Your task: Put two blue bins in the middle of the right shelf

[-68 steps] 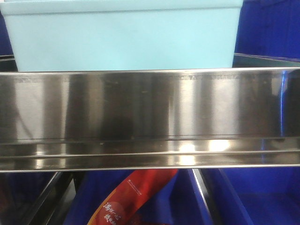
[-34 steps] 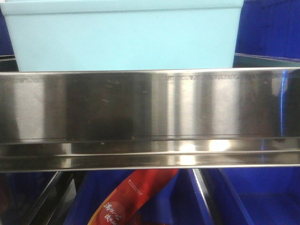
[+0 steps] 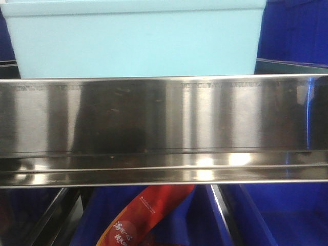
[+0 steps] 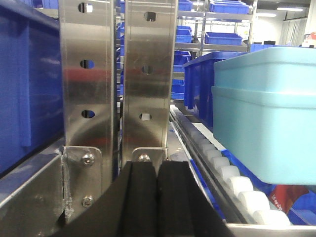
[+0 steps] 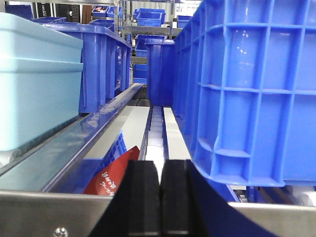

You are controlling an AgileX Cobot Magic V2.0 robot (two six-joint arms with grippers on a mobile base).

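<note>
The left gripper [image 4: 157, 197] has its black pads pressed together with nothing between them, low in front of two perforated steel uprights [image 4: 118, 74]. The right gripper [image 5: 160, 195] is likewise closed on nothing, aimed down a lane of white rollers [image 5: 157, 133] beside a bright blue ribbed crate [image 5: 252, 94]. The pale blue bins [image 4: 266, 113], nested one in the other, rest on the roller track [image 4: 222, 170] of the shelf level, behind its tall brushed-steel front lip [image 3: 164, 115]. Below the lip lies a red printed packet [image 3: 141, 215].
</note>
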